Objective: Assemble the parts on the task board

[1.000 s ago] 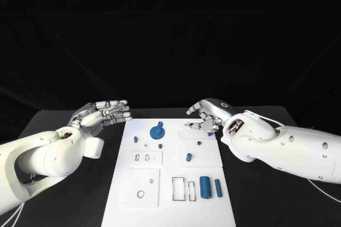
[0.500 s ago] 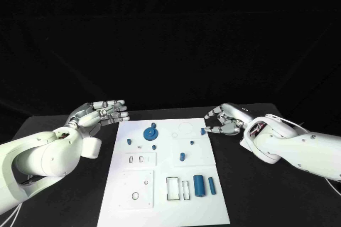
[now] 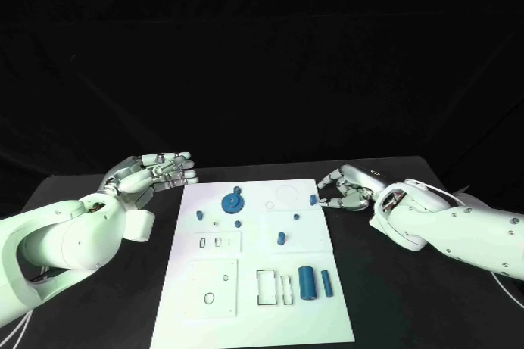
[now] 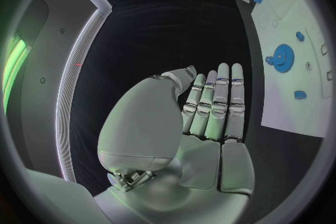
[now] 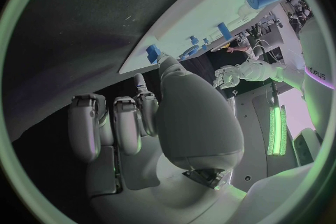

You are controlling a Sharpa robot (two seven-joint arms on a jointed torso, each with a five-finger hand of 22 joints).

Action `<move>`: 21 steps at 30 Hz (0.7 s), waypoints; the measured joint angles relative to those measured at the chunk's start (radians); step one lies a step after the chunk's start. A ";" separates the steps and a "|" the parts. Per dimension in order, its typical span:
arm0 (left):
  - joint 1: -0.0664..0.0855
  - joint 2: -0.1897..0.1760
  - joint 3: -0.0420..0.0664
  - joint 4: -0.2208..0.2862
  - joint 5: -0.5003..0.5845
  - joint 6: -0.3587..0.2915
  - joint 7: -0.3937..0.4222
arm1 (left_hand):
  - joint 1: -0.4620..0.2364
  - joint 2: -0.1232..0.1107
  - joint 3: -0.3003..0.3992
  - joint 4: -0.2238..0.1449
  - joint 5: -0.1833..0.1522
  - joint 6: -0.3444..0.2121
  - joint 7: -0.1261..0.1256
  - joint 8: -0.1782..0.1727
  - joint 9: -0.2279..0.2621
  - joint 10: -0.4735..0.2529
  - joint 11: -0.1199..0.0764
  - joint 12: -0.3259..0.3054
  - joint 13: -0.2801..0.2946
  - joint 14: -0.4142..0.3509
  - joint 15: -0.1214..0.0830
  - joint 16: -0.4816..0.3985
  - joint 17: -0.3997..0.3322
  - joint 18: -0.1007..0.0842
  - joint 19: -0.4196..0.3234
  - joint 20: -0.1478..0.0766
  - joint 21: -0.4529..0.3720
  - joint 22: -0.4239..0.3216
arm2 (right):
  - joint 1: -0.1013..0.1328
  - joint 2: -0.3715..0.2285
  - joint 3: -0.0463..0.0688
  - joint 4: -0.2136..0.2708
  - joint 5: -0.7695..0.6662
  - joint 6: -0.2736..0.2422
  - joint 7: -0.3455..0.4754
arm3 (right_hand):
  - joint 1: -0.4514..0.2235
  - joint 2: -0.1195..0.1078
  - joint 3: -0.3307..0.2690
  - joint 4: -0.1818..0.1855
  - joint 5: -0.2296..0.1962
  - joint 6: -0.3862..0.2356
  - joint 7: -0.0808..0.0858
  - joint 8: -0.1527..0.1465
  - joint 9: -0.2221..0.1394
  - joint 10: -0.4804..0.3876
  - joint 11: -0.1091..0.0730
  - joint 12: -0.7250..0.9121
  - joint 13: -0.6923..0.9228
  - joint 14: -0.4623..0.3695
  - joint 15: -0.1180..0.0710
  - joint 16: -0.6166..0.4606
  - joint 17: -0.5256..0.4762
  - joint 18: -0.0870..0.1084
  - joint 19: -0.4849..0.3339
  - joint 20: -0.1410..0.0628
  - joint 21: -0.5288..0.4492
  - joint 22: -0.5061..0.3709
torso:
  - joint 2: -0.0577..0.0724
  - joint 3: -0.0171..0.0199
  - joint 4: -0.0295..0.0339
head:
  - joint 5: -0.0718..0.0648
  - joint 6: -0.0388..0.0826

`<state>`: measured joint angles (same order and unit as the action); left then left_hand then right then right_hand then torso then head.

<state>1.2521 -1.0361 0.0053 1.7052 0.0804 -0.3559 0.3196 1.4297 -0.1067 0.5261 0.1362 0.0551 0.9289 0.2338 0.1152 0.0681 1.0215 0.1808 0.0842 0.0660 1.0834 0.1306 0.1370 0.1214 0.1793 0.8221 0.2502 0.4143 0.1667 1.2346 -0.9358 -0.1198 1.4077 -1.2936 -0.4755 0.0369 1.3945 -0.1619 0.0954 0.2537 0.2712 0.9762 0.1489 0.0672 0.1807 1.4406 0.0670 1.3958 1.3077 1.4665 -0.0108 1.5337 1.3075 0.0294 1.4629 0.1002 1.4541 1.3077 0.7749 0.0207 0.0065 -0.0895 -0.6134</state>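
Several small blue parts lie on the white task board point(image 3: 262, 311), which is in the middle of the black table point(image 3: 425, 303). One small blue part point(image 3: 313, 200) sits at the board's right edge, and the right hand point(image 3: 347, 188) is just beside it with the fingers curled toward it. Whether the fingertips really touch or pinch this part is hard to make out; in the right wrist view the thumb point(image 5: 171, 70) ends very near it point(image 5: 152, 52), so I cannot tell the hand's state. A round toothed gear point(image 3: 232, 204) and two smooth cylinders point(image 3: 308, 282) lie on the flat, matte plate, beside rectangular cutouts. The left hand point(image 3: 151, 175) holds nothing, with straight fingers close together, beside the board's left far corner.
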 measured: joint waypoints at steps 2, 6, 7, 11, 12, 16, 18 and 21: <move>0.000 0.000 0.000 0.000 0.000 0.000 0.000 | 0.000 0.000 0.000 0.000 0.000 0.000 0.000 0.000 0.000 0.000 0.000 0.000 0.000 0.000 0.000 0.000 0.000 0.000 0.000 0.000 0.000 0.000 | -0.001 0.010 0.000 -0.010 0.000 0.002 0.000 | 0.001 0.001 0.000 0.000 0.006 0.000 0.000 0.000 0.000 0.000 0.000 0.000 0.000 0.000 0.000 0.000 0.000 0.000 0.000 0.000 0.000 0.000 | 0.000 0.0004 0.0010 | 0.002 -0.003; 0.000 -0.001 0.000 0.000 -0.001 0.001 0.000 | 0.000 0.000 0.000 0.000 0.000 0.000 0.000 0.000 0.000 0.000 0.000 0.000 0.000 0.000 0.000 0.000 0.000 0.000 0.000 0.000 0.000 0.000 | -0.004 0.034 0.000 -0.028 -0.001 0.007 0.001 | 0.023 0.012 0.004 -0.007 0.008 0.008 0.003 0.000 0.000 0.000 0.000 0.000 0.000 0.000 0.000 0.000 0.000 0.000 0.000 0.000 0.000 0.000 | 0.001 0.0007 0.0015 | 0.008 -0.008; 0.000 0.000 0.000 0.000 -0.001 0.001 0.000 | 0.000 0.000 0.000 0.000 0.000 0.000 0.000 0.000 0.000 0.000 0.000 0.000 0.000 0.000 0.000 0.000 0.000 0.000 0.000 0.000 0.000 0.000 | -0.004 0.038 0.000 -0.032 -0.002 0.009 0.001 | 0.023 0.013 0.004 -0.010 0.011 0.012 0.000 0.000 0.000 0.000 0.000 0.000 0.000 0.000 0.000 0.000 0.000 0.000 0.000 0.000 0.000 0.000 | 0.001 0.0009 0.0020 | 0.008 -0.009; 0.000 0.000 0.000 0.000 -0.001 0.002 0.000 | 0.000 0.000 0.000 0.000 0.000 0.000 0.000 0.000 0.000 0.000 0.000 0.000 0.000 0.000 0.000 0.000 0.000 0.000 0.000 0.000 0.000 0.000 | -0.007 0.051 0.000 -0.043 -0.004 0.015 0.001 | 0.030 0.019 0.007 -0.012 0.011 0.031 -0.002 0.006 0.004 0.000 0.000 0.002 0.000 0.000 0.000 0.000 0.000 0.000 0.000 0.000 0.000 0.000 | 0.002 0.0007 0.0032 | 0.010 -0.012; 0.000 0.000 0.000 0.000 -0.001 0.002 0.000 | 0.000 0.000 0.000 0.000 0.000 0.000 0.000 0.000 0.000 0.000 0.000 0.000 0.000 0.000 0.000 0.000 0.000 0.000 0.000 0.000 0.000 0.000 | -0.008 0.054 0.000 -0.044 -0.004 0.017 0.001 | 0.030 0.020 0.009 -0.014 0.011 0.034 -0.005 0.008 0.004 0.000 0.000 0.005 0.000 0.000 0.000 0.001 0.000 0.000 0.000 0.000 0.000 0.000 | 0.002 0.0007 0.0033 | 0.011 -0.013; 0.000 0.000 0.000 -0.001 -0.002 0.003 0.000 | 0.000 0.000 0.000 0.000 0.000 0.000 0.000 0.000 0.000 0.000 0.000 0.000 0.000 0.000 0.000 0.000 0.000 0.000 0.000 0.000 0.000 0.000 | -0.010 0.058 0.000 -0.047 -0.006 0.022 0.001 | 0.035 0.025 0.011 -0.017 0.011 0.042 -0.006 0.014 0.005 0.004 -0.004 0.005 0.000 0.000 0.000 0.004 0.000 0.000 0.000 0.000 0.000 0.000 | 0.002 0.0007 0.0035 | 0.012 -0.015; 0.000 0.000 0.000 -0.001 -0.002 0.003 0.000 | 0.000 0.000 0.000 0.000 0.000 0.000 0.000 0.000 0.000 0.000 0.000 0.000 0.000 0.000 0.000 0.000 0.000 0.000 0.000 0.000 0.000 0.000 | -0.010 0.059 0.000 -0.048 -0.008 0.026 0.001 | 0.035 0.025 0.011 -0.017 0.011 0.047 -0.007 0.014 0.005 0.004 -0.004 0.010 0.000 0.000 0.000 0.004 0.000 0.000 0.000 0.000 0.004 0.000 | 0.002 0.0004 0.0035 | 0.013 -0.016; 0.000 0.000 0.000 -0.002 -0.002 0.003 0.000 | 0.000 0.000 0.000 0.000 0.000 0.000 0.000 0.000 0.000 0.000 0.000 0.000 0.000 0.000 0.000 0.000 0.000 0.000 0.000 0.000 0.000 0.000 | -0.011 0.060 0.000 -0.048 -0.012 0.030 0.000 | 0.035 0.025 0.011 -0.017 0.011 0.051 -0.007 0.014 0.006 0.004 -0.004 0.010 0.000 0.000 0.000 0.004 0.000 0.000 0.000 0.000 0.007 0.000 | 0.002 0.0000 0.0032 | 0.013 -0.016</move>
<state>1.2521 -1.0366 0.0053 1.7036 0.0785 -0.3532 0.3196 1.4298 -0.1067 0.5261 0.1362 0.0551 0.9289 0.2338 0.1153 0.0681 1.0215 0.1808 0.0842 0.0660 1.0834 0.1306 0.1370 0.1212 0.1792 0.8222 0.2502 0.4143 0.1665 1.2240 -0.8755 -0.1195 1.3597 -1.3051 -0.4458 0.0372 1.4296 -0.1372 0.1065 0.2372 0.2826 1.0270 0.1414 0.0808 0.1866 1.4445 0.0632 1.4055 1.3075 1.4665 -0.0108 1.5380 1.3074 0.0294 1.4629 0.1002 1.4609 1.3075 0.7765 0.0207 0.0097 -0.0762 -0.6297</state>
